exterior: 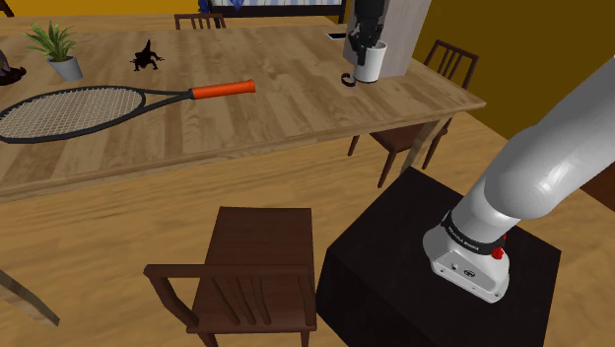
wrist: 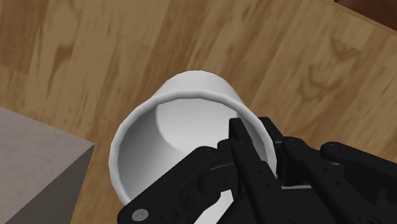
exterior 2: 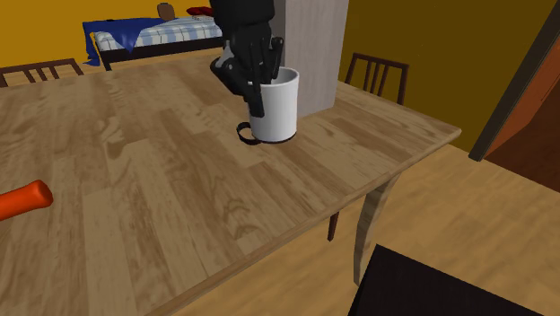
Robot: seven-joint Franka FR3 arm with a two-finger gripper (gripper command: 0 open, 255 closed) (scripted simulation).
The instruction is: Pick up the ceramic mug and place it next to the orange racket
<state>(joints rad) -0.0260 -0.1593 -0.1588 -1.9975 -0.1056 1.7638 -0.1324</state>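
Note:
A white mug [exterior 2: 280, 108] with a dark handle [exterior 2: 243, 134] is at the far right end of the wooden table [exterior 2: 161, 188], beside a grey block. My black gripper [exterior 2: 261, 79] comes down from above and is shut on the mug's wall, one finger inside the rim and one outside. The wrist view looks into the mug [wrist: 168, 137] with the gripper [wrist: 264, 151] clasping its rim. I cannot tell whether the mug's base touches the table. The racket [exterior: 69, 110], dark-framed with an orange grip [exterior: 223, 89], lies far toward the shoulder view's left of the mug [exterior: 372, 62] and gripper [exterior: 365, 37].
A grey block [exterior 2: 316, 49] stands right behind the mug. A potted plant [exterior: 59, 47] and a small black figure [exterior: 148, 56] sit beyond the racket. Wooden chairs [exterior: 251, 281] ring the table, one near the stand [exterior: 434, 261]. A bed [exterior 2: 148, 34] lies in the background.

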